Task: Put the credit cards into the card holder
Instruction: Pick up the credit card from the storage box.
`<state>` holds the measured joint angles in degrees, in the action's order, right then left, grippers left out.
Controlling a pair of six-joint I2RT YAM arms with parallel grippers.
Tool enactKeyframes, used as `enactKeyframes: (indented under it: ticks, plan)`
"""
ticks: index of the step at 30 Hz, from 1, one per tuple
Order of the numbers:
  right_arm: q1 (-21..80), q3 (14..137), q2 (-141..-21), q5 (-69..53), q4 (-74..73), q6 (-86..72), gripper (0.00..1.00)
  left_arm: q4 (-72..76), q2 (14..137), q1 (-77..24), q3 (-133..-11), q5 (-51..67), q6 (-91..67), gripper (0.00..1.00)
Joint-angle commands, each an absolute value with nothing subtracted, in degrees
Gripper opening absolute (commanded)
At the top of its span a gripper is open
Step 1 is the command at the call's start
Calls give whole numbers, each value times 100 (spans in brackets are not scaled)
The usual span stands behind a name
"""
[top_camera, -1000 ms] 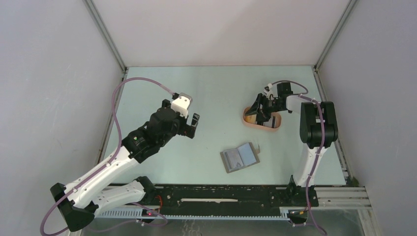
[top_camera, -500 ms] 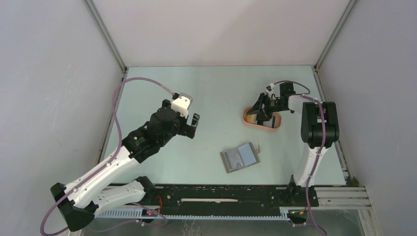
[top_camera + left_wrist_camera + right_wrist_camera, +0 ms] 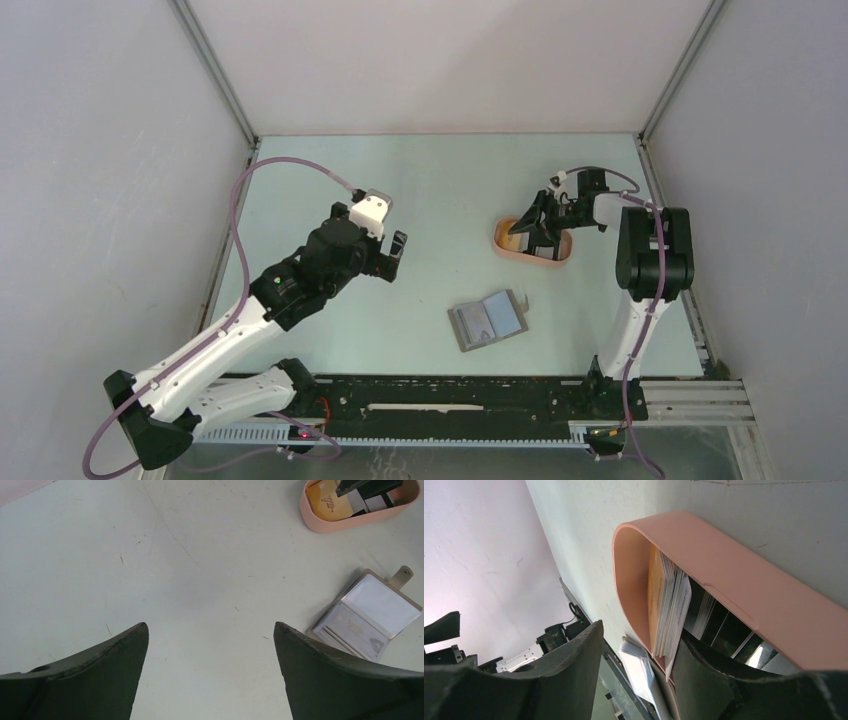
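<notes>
The grey card holder (image 3: 487, 320) lies open on the table; it also shows in the left wrist view (image 3: 367, 615), with a pale card in one slot. The peach oval tray (image 3: 510, 251) holds an orange-yellow card (image 3: 325, 502) and a dark card with white stripes (image 3: 367, 500). In the right wrist view several cards (image 3: 670, 611) stand on edge inside the tray (image 3: 724, 575). My right gripper (image 3: 535, 224) is open over the tray, one finger (image 3: 724, 680) inside against the cards, the other (image 3: 549, 680) above the orange-yellow card. My left gripper (image 3: 395, 255) is open and empty above bare table, left of the holder.
Grey enclosure walls stand left, right and behind. The black rail (image 3: 450, 395) with both arm bases runs along the near edge. The right arm's elbow stands just right of the tray.
My right wrist has shifted slightly to the right and tilted over the tray, fingers still at the cards. The left arm and the card holder have not moved.
</notes>
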<state>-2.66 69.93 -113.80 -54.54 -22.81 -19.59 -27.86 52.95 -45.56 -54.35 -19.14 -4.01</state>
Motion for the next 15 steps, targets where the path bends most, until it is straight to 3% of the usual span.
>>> enactKeyframes:
  ticks: [1, 15]
  plan:
    - [-339, 7154, -11171, -5504, -2426, -1809, 58, -2786, 5291, -4512, -5319, -1908, -298, 100]
    - [-534, 7154, -11273, -5265, -2633, -1676, 44, -2808, 5306, -4517, -5335, -1898, -299, 100]
